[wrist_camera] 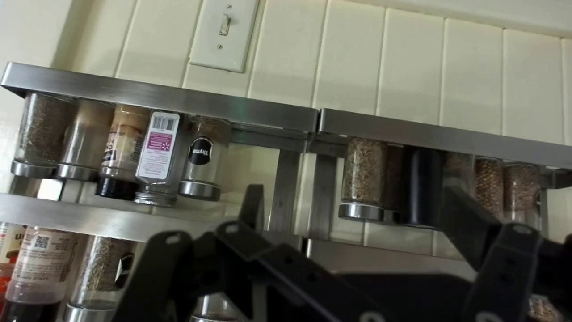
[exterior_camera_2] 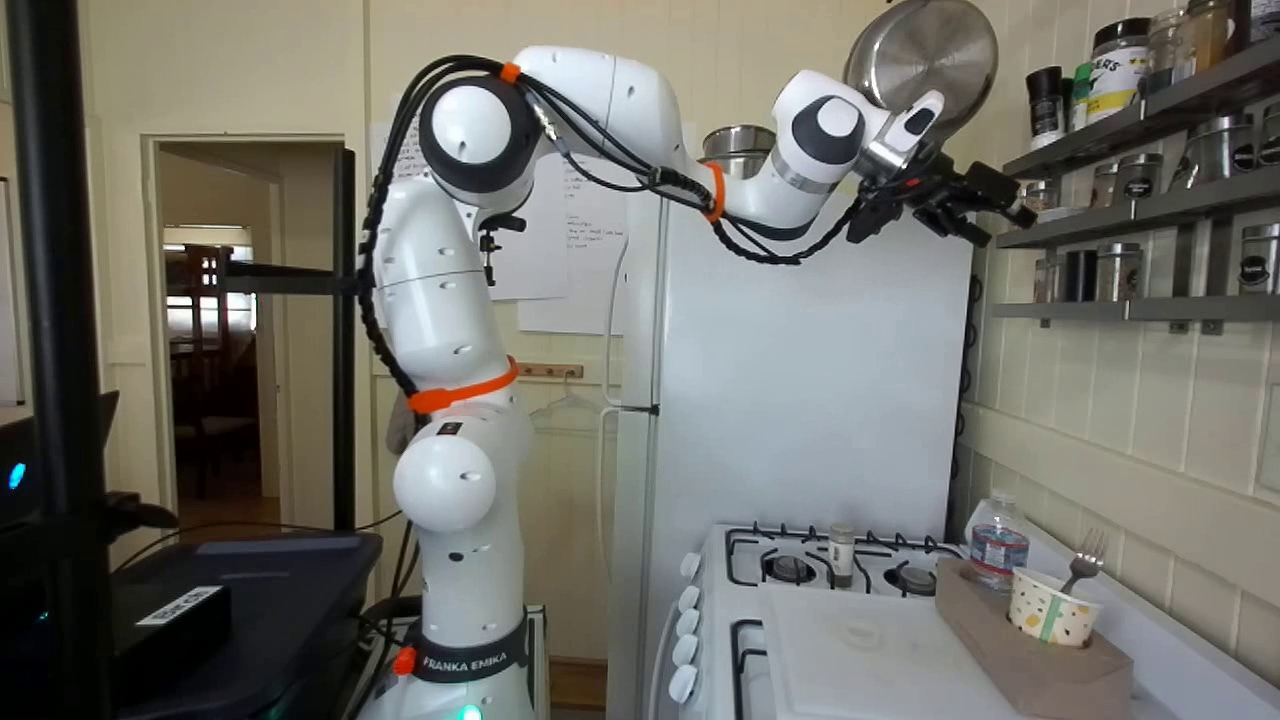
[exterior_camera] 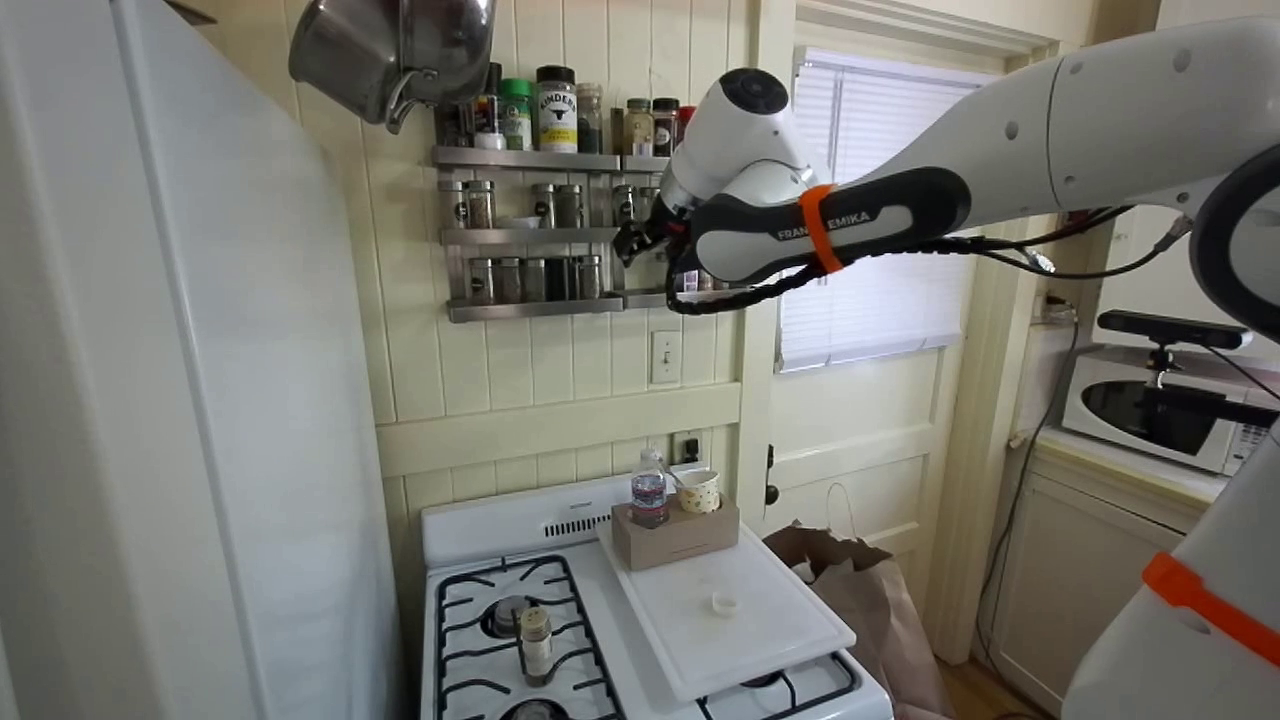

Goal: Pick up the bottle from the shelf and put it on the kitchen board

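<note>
The shelf [exterior_camera: 530,236] is a three-tier wall rack with jars on every tier; it also shows in an exterior view [exterior_camera_2: 1120,222]. In the wrist view the rack [wrist_camera: 201,100] stands upside down. Which jar is the bottle I cannot tell. My gripper [exterior_camera: 632,243] is by the middle tier, near the gap between two rack sections; it also shows in an exterior view [exterior_camera_2: 1002,226]. In the wrist view the gripper [wrist_camera: 357,210] is open and empty, with a clear jar [wrist_camera: 364,174] and a black jar [wrist_camera: 422,188] beyond its fingers. The kitchen board [exterior_camera: 690,620] lies on the stove.
A brown box [exterior_camera: 680,540] on the board's back end holds a water bottle [exterior_camera: 649,492] and a paper cup [exterior_camera: 699,492] with a fork. A spice jar [exterior_camera: 536,645] stands on the burner grates. Steel pots [exterior_camera: 400,55] hang near the rack, beside the fridge [exterior_camera: 250,380].
</note>
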`<state>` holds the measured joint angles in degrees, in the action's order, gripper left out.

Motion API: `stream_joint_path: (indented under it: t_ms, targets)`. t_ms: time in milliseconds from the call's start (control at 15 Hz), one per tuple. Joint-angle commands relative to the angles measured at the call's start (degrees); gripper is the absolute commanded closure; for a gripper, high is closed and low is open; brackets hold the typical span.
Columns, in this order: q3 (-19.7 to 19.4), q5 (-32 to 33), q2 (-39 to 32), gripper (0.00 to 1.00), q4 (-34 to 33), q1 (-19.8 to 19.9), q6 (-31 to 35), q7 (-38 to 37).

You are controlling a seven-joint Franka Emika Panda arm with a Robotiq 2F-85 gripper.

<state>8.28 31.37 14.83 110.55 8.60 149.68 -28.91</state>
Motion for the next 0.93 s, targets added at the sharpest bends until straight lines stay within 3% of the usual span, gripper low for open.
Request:
stream_joint_path:
  t_ms: [0, 133, 200, 400, 533, 867]
  targets:
    - [0.0, -0.1, -0.3, 0.0, -0.2, 0.1, 0.1, -0.2]
    - [4.6, 7.8, -0.9, 0.0, -0.7, 6.5, 2.8, -13.9]
    - [6.0, 9.0, -1.1, 0.0, -0.6, 8.3, 3.3, -17.4]
    - [14.6, 15.9, -1.7, 0.0, -0.7, 20.4, 5.9, -29.9]
    - [19.5, 22.5, -2.9, 0.0, -1.3, 25.5, 7.8, -38.0]
    - [26.0, 43.6, -7.4, 0.0, -2.5, 26.5, 8.3, -55.8]
